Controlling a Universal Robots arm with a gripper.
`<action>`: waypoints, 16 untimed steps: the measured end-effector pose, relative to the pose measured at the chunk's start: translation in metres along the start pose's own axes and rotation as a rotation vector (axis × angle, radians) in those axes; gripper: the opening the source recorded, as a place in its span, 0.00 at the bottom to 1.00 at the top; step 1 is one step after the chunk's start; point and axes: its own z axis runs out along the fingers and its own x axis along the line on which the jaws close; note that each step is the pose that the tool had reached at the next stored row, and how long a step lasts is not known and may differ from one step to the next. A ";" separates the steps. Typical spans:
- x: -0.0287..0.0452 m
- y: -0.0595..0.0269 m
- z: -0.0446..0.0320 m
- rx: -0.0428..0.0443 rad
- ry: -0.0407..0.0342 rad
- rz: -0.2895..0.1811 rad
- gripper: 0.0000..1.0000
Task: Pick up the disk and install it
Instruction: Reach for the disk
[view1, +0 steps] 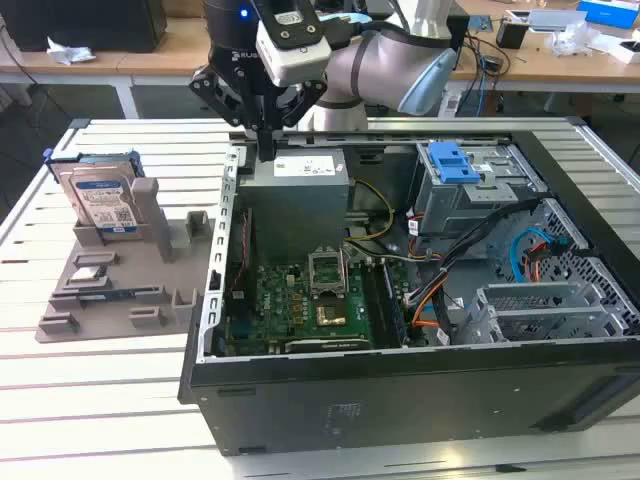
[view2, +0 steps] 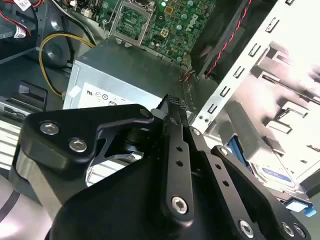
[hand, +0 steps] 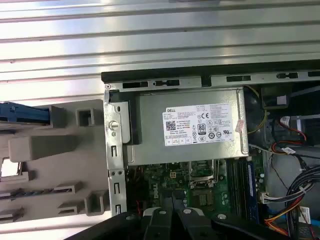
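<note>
In the exterior view we see the disk standing on edge in a grey holder on the slatted desk, at the exterior view's left, in the upper half of the frame. Just beside the holder, across the middle and the exterior view's right, lies the open computer case. The power-supply box sits at its back and the motherboard in front of that. A drive cage topped by a blue latch is in the upper right. The arm reaches in from the top centre. Its gripper hangs over the corner of the power-supply box nearest the holder, fingers pressed together with nothing between them, well apart from the disk.

In the second wrist view we look along the gripper, clenched and empty, over the power-supply box by the case wall. The motherboard lies beyond, and the disk shows outside the case.

In the first wrist view the closed gripper shows against the motherboard, beside the power-supply box. The holder lies outside the case wall, with the blue-railed edge of the disk standing in it.
</note>
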 end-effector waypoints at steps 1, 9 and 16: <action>0.0111 -0.0009 -0.0003 0.0001 0.0000 0.000 0.11; 0.0465 -0.0035 -0.0013 0.0000 -0.0002 0.000 0.11; 0.0688 -0.0052 -0.0019 0.0000 -0.0002 0.000 0.11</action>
